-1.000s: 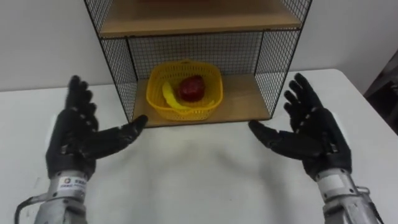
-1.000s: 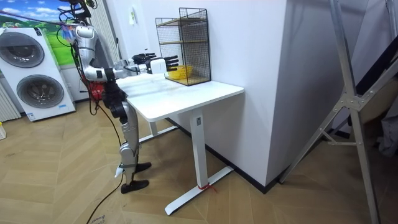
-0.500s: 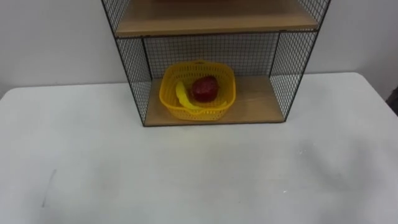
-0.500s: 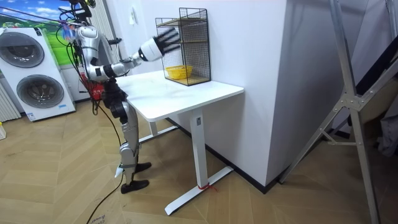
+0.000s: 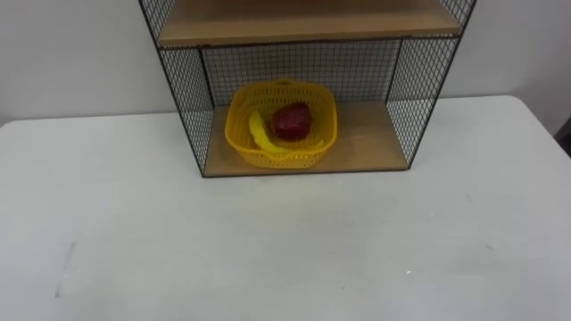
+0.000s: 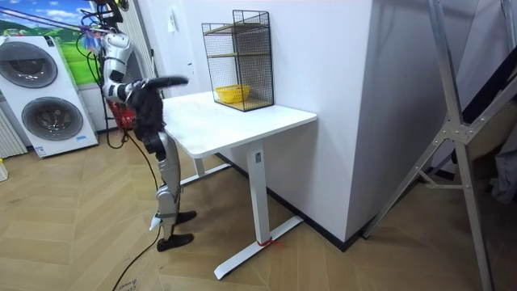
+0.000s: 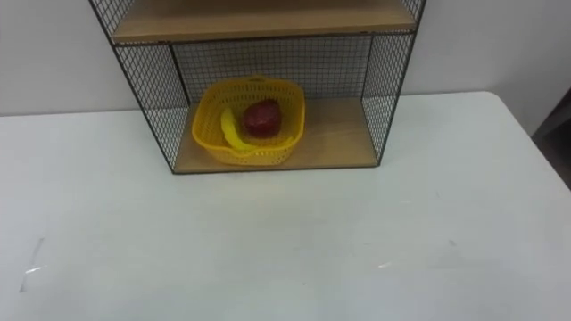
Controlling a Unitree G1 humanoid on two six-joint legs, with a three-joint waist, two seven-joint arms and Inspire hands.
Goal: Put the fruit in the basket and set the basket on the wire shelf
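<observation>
A yellow plastic basket (image 5: 285,158) stands on the lower wooden board (image 5: 366,143) of the black wire shelf (image 6: 242,48), towards its left side. Inside it lie a red apple (image 5: 291,120) and a yellow banana (image 5: 260,135), the banana left of the apple. The right eye view gives the same: the basket (image 7: 252,152) with the apple (image 7: 261,118) in it. In the room view I stand at the white table's near end with both arms drawn back to my body; a dark blurred hand (image 6: 149,103) hangs before my chest, well away from the basket (image 6: 233,94).
The white table (image 5: 285,250) spreads bare in front of the shelf. An upper wooden board (image 5: 303,22) roofs the basket's compartment. In the room view, washing machines (image 6: 44,89) stand at the left and a metal frame (image 6: 452,121) at the right.
Both open hands, held either side of the shelf opening a second ago, rose and pulled back out of the eye views. The basket with the fruit has stayed on the shelf.
</observation>
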